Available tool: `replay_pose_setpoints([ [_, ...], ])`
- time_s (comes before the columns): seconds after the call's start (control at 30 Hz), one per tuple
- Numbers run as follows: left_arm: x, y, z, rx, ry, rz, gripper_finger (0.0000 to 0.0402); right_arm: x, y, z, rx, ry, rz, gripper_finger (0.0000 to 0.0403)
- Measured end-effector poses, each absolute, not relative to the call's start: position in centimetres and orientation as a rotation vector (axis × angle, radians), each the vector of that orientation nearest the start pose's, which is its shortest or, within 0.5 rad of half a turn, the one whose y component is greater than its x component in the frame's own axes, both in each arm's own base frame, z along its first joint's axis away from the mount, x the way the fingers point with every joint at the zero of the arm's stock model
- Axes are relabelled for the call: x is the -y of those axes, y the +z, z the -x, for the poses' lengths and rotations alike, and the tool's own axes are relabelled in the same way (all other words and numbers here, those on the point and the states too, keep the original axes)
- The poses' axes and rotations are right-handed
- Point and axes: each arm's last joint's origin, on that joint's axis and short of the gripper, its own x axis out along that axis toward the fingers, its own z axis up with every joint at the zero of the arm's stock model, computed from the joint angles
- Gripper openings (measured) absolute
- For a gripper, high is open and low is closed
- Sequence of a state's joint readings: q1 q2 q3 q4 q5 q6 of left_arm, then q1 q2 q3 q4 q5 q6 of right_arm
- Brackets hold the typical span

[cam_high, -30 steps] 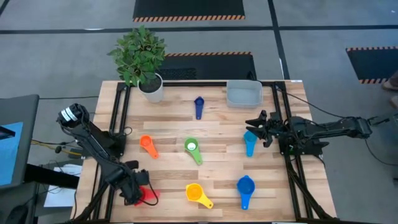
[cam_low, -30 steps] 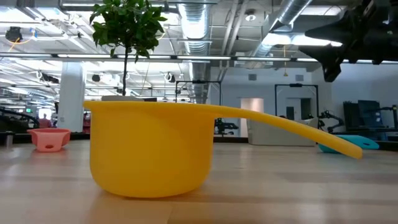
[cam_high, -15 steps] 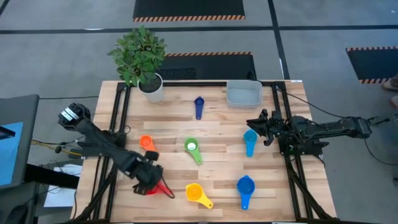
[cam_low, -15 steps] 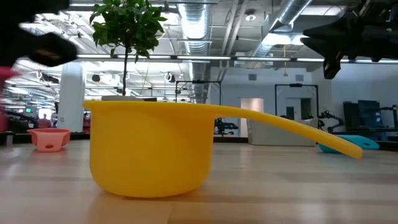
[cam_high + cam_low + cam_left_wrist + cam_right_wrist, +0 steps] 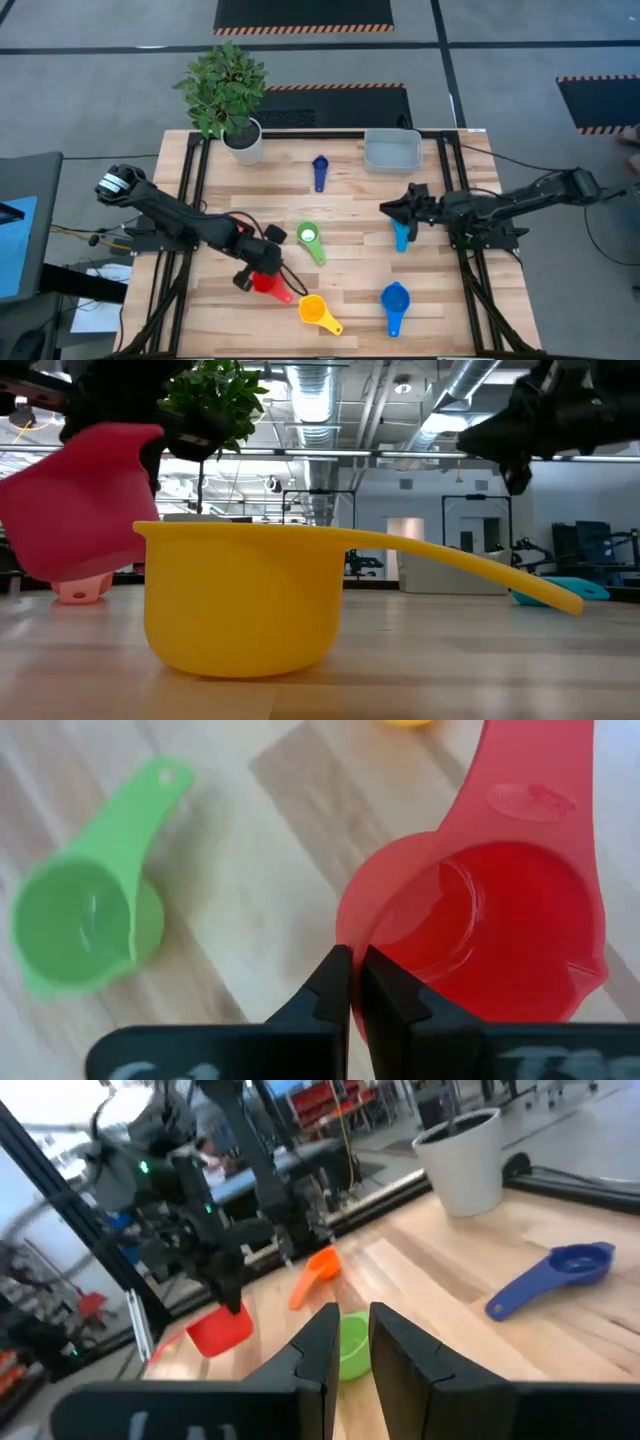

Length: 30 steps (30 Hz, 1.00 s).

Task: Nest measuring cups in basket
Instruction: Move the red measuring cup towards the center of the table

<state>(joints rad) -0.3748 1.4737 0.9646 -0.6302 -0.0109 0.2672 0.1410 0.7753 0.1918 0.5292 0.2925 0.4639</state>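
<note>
Left end effector (image 5: 262, 277) over the near-left part of the wooden tabletop (image 5: 350, 300), closed on the rim of the red plastic measuring cup (image 5: 268, 283), which is lifted clear of the surface in the low view (image 5: 75, 500). Left wrist view: fingers pinch the cup wall, cup (image 5: 500, 940) upright, handle pointing away from the wrist.

Small orange cup (image 5: 237, 231) lies on the tabletop to the far side of that arm. White plant pot (image 5: 243, 142) with green plant at far-left corner. Green measuring cup (image 5: 310, 240) at centre; yellow measuring cup (image 5: 317, 313) near edge, just right of the red one. Small dark blue cup (image 5: 320, 170) at far centre. Blue measuring cup (image 5: 394, 303) near right.

Translucent grey-blue rectangular plastic basket (image 5: 392, 151) at far right.

Right end effector (image 5: 392, 210) above the light blue measuring cup (image 5: 401, 234), right of centre. Fingers (image 5: 320, 1350) narrowly parted; cannot tell whether they grip anything.
</note>
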Motion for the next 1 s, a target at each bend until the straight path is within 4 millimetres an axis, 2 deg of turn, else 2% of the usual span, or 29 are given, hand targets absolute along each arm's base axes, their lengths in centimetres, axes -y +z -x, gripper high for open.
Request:
replay_pose_setpoints([
  [0.23,10.3,21.2,-26.0,-1.046,-0.515,-0.494,0.0011,-3.2,21.1,-20.9,-0.115,-0.182,-0.488,0.0082],
  [0.37,10.4,21.2,-26.0,-1.046,-0.512,-0.485,0.0012,-4.6,21.2,-23.8,-0.244,-0.186,-0.456,0.0082],
  [0.63,10.4,21.2,-26.0,-1.074,-0.451,-0.356,0.0021,-7.5,22.5,-28.7,-0.4,-0.164,-0.394,0.0082],
  [0.83,10.7,20.9,-26.1,-1.083,-0.479,-0.341,0.0057,-9.9,23.0,-30.7,-0.453,-0.095,-0.362,0.0082],
  [1.0,11.2,18.6,-27.0,-1.146,-0.493,-0.371,0.0085,-11.8,22.7,-31.5,-0.469,-0.055,-0.355,0.0082],
])
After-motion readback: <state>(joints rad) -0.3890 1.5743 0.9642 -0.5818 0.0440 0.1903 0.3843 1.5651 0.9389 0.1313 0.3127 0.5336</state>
